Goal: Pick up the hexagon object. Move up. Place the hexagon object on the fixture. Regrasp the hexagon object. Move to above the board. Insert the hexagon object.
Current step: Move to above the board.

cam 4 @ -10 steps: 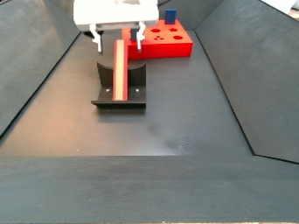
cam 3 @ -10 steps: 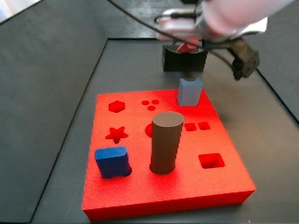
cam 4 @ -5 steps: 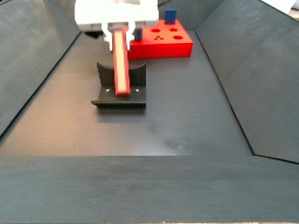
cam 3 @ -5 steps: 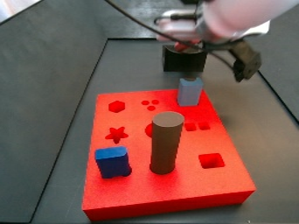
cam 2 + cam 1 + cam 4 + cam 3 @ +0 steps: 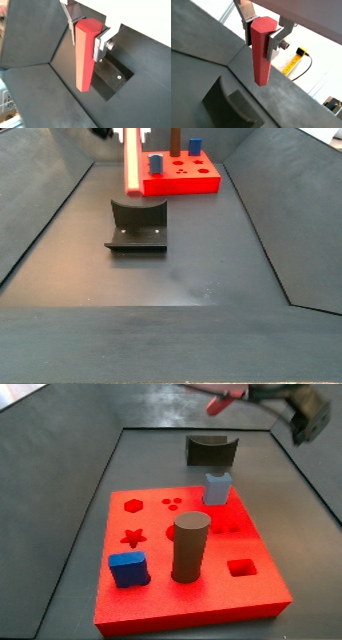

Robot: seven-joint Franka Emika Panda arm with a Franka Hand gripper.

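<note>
The hexagon object (image 5: pixel 261 50) is a long red-pink prism rod, and my gripper (image 5: pixel 262 27) is shut on its upper end, with a silver finger (image 5: pixel 276 40) flat on each side. Both wrist views show this grip (image 5: pixel 89 35). In a side view the rod (image 5: pixel 132 160) hangs tilted, well above the fixture (image 5: pixel 139 225), a dark block with a curved notch. In a side view the gripper (image 5: pixel 234 396) is blurred at the frame's top, above the fixture (image 5: pixel 210 451). The red board (image 5: pixel 261 589) with shaped cutouts lies nearer the camera.
On the board stand a dark grey cylinder (image 5: pixel 190 546), a light blue block (image 5: pixel 217 487) and a darker blue block (image 5: pixel 127 569). Dark sloping walls (image 5: pixel 54 218) enclose the floor on both sides. The fixture shows below the rod in both wrist views (image 5: pixel 110 80).
The gripper has shut on the rod and lifted it from the fixture to high above it. The fixture's notch now stands bare.
</note>
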